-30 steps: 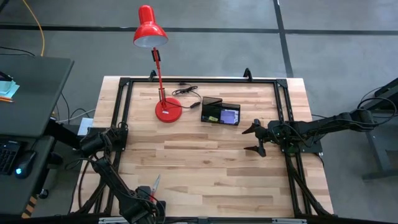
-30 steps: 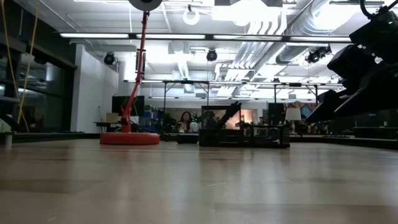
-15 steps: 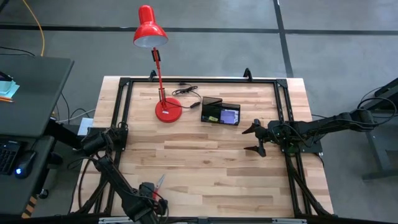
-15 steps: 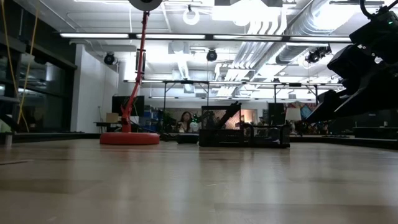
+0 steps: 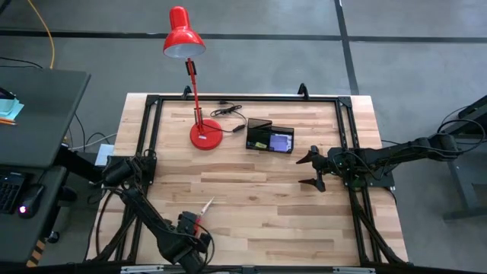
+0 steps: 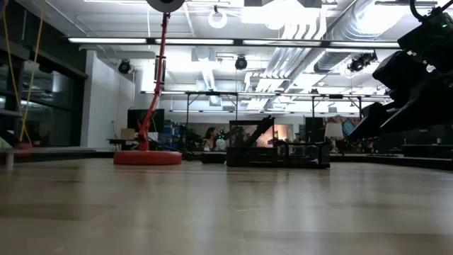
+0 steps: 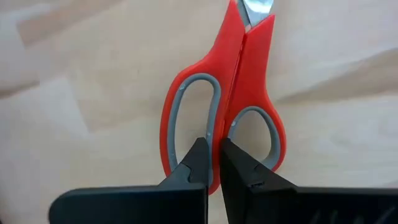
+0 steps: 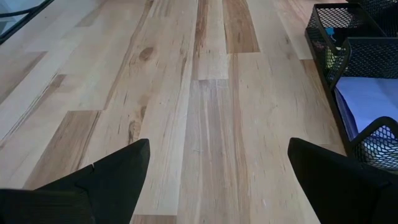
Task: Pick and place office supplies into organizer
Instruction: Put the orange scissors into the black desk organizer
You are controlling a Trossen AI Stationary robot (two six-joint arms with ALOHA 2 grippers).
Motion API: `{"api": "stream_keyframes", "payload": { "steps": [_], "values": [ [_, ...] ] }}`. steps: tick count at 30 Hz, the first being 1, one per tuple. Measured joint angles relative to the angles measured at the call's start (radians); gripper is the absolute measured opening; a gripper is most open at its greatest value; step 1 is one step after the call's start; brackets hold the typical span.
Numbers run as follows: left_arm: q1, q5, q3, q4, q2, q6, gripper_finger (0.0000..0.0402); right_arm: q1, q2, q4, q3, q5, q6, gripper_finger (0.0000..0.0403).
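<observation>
My left fingers (image 7: 213, 163) are clenched on the red-handled scissors (image 7: 224, 93), pinching the plastic where the two finger loops meet. The loops bulge out to either side of my fingertips, glossy red outside with a grey lining inside each oval, and the handles narrow toward a short glimpse of bright metal blade at the far end. The scissors point away from my wrist, over the pale, smooth planks of the tabletop (image 5: 259, 198). From above, my left arm reaches in low from the near left corner, its gripper (image 5: 192, 230) close to the near edge, with the blades angled toward the middle of the table; I cannot tell whether the scissors touch the wood.

Farther off, my right fingers (image 8: 118, 171) stand spread wide and hold nothing, two dark wedge-shaped tips over bare wood grain streaked light and brown. That arm stretches in level from the right side, its gripper (image 5: 313, 170) pointing toward the table's centre. Just beyond it sits the organizer (image 8: 348, 68), a black wire-mesh tray with box-like compartments; one holds a flat purple notepad (image 8: 367, 99). Past it, toward the far left, the red desk lamp (image 5: 199, 114) stands on its round base, its slim stem rising to a glossy shade.
</observation>
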Motion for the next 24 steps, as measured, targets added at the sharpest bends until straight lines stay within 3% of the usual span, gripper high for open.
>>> {"api": "stream_keyframes", "payload": {
  "steps": [6,13,17,24],
  "values": [
    [0.015,-0.073,0.049,-0.100,0.000,0.011,0.0000,0.000,0.000,0.000,0.000,0.000,0.000,0.0378],
    [0.080,-0.017,0.122,-0.289,0.000,0.083,0.0000,0.000,0.000,0.000,0.000,0.000,0.000,0.0378],
    [0.140,-0.028,0.190,-0.415,-0.001,0.202,0.0000,0.000,0.000,0.000,0.000,0.000,0.000,0.0378],
    [0.301,-0.045,0.214,-0.407,-0.055,0.549,0.0000,0.000,0.000,0.000,0.000,0.000,0.000,0.0378]
  ]
}}
